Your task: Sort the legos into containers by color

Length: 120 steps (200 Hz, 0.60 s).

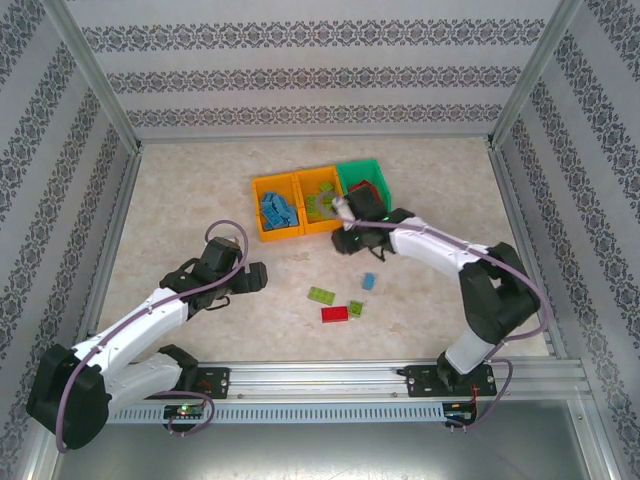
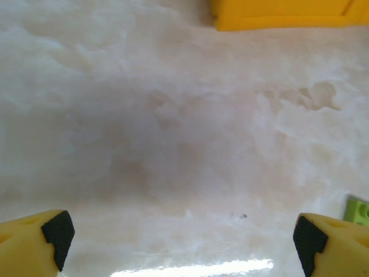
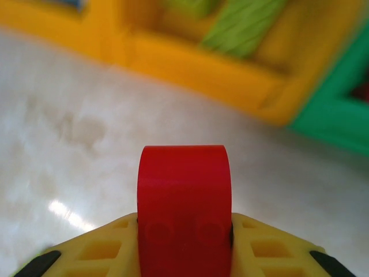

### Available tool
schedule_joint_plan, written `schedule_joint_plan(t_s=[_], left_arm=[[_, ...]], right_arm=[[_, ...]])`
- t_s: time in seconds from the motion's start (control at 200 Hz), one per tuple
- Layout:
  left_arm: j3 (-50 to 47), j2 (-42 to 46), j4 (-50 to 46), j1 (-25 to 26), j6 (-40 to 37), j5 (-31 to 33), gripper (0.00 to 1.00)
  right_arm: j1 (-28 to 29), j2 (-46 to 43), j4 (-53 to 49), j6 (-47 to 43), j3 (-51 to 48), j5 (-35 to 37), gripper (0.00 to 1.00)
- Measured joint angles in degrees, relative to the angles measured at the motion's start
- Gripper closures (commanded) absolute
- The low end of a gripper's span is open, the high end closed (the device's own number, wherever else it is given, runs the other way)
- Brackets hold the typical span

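Observation:
In the right wrist view a red lego [image 3: 184, 199] is clamped between the yellow fingers of my right gripper [image 3: 184, 236], over the table just short of the containers. From above, the right gripper [image 1: 346, 238] sits in front of the middle orange bin [image 1: 322, 229], which holds lime green legos [image 3: 242, 23]. The left orange bin [image 1: 257, 210] holds light blue legos [image 1: 279, 211]. The green bin [image 1: 360, 166] stands at the right. My left gripper [image 1: 252, 277] is open and empty above bare table.
Loose on the table between the arms lie a blue lego [image 1: 369, 281], two lime green legos [image 1: 321, 295] [image 1: 355, 308] and a red one [image 1: 335, 313]. A lime green lego [image 2: 358, 209] shows at the left wrist view's right edge. Metal frame rails border the table.

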State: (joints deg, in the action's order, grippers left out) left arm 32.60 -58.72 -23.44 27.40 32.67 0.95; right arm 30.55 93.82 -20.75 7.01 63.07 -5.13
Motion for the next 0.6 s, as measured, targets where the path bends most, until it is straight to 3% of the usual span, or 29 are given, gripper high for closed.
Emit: schedule_joint_plan(t_s=[0.215, 0.599], left_arm=[[4.15, -5.14, 1.90, 6.69, -6.23, -1.33, 0.00], [10.27, -16.48, 5.03, 12.15, -20.98, -7.67, 0.00]], right_arm=[[-11.93, 5.49, -0.50, 6.71, 10.69, -1.16, 0.74], [-15.91, 22.64, -6.93, 13.03, 26.77, -3.37, 0.57]])
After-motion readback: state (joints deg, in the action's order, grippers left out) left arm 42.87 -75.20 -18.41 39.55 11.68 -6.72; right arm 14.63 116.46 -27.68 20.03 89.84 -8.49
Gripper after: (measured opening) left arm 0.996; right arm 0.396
